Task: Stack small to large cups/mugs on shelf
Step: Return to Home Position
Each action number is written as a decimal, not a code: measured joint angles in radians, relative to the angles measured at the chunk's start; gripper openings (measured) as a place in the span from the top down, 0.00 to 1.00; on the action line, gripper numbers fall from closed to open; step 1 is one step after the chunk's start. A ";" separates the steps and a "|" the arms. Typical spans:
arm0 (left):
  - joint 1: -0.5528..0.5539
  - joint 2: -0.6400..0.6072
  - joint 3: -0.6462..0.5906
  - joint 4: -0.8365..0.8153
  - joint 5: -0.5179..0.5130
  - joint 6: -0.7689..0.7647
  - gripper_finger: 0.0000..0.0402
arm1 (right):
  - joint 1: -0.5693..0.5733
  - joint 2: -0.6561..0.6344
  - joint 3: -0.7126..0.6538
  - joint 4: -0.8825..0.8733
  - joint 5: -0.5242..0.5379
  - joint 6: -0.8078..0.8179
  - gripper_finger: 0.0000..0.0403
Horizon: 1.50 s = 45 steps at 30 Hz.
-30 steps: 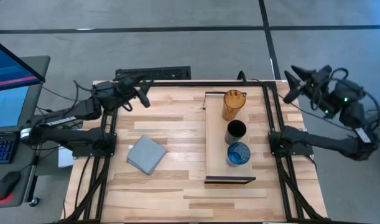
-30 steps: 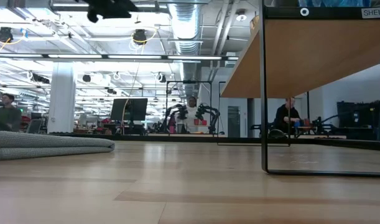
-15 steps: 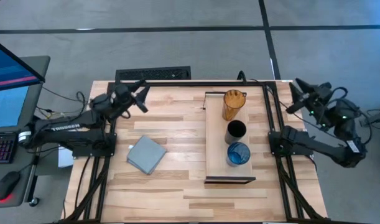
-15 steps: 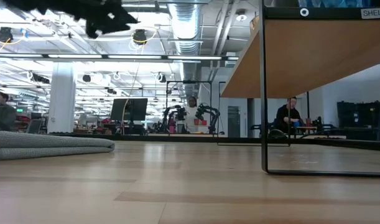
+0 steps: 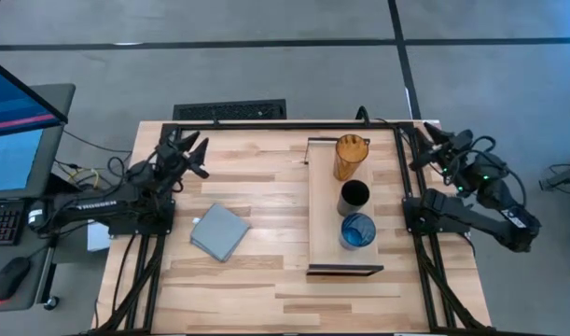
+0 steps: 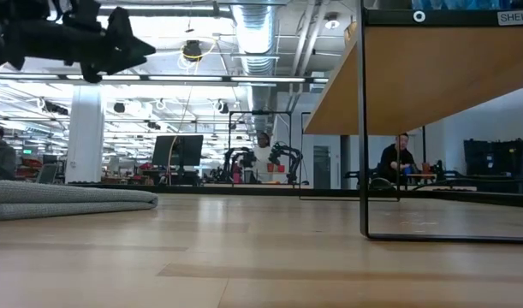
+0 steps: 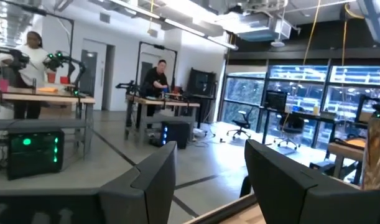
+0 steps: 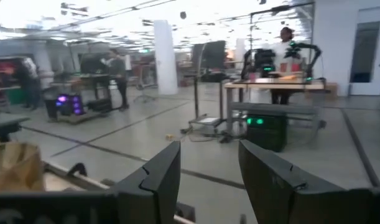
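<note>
The long light-wood shelf [image 5: 323, 215] stands on the table's right half; its underside and dark end bracket show in the low view [image 6: 389, 85]. On it stand, far to near, the amber tumbler [image 5: 350, 157], the black cup [image 5: 354, 198] and the blue cup [image 5: 357, 231], each apart on its base. An amber edge shows in the left wrist view [image 7: 377, 152] and in the right wrist view [image 8: 15, 165]. My left gripper [image 5: 193, 149] hangs open and empty over the table's far left corner; it also shows in its own wrist view [image 7: 208, 171]. My right gripper [image 5: 421, 140] is open and empty over the far right edge, as its wrist view [image 8: 208, 165] shows.
A folded grey-blue cloth [image 5: 219, 231] lies on the table left of the shelf, also in the low view [image 6: 64, 198]. A black mesh-topped box lies beyond the far edge. Monitor [image 5: 19, 121] and mouse [image 5: 9, 277] sit left of the table. People stand in the room behind.
Both arms have drawn back and down. My left gripper has gone toward the table's left and near edges, sinking lower. My right gripper has gone from beyond the right edge toward the table's far right corner and has sunk. The cups have not moved.
</note>
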 joint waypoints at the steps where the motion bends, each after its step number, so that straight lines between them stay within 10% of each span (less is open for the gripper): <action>1: 0.000 -0.019 -0.011 -0.004 -0.005 0.000 0.55 | 0.001 -0.002 -0.021 0.025 -0.015 -0.002 0.55; 11: 0.000 -0.291 -0.090 -0.214 -0.182 0.010 0.55 | 0.000 -0.011 -0.057 0.059 -0.014 -0.006 0.55; 17: 0.000 -0.486 -0.091 -0.446 -0.108 -0.025 0.55 | 0.000 -0.011 -0.057 0.068 -0.013 -0.016 0.55; 32: 0.057 -0.459 -0.086 -0.731 0.006 -0.165 0.55 | 0.001 -0.011 -0.060 0.006 -0.018 0.039 0.55; 45: 0.099 -0.458 -0.086 -0.744 0.004 -0.114 0.55 | 0.001 -0.011 -0.292 0.296 -0.029 0.066 0.55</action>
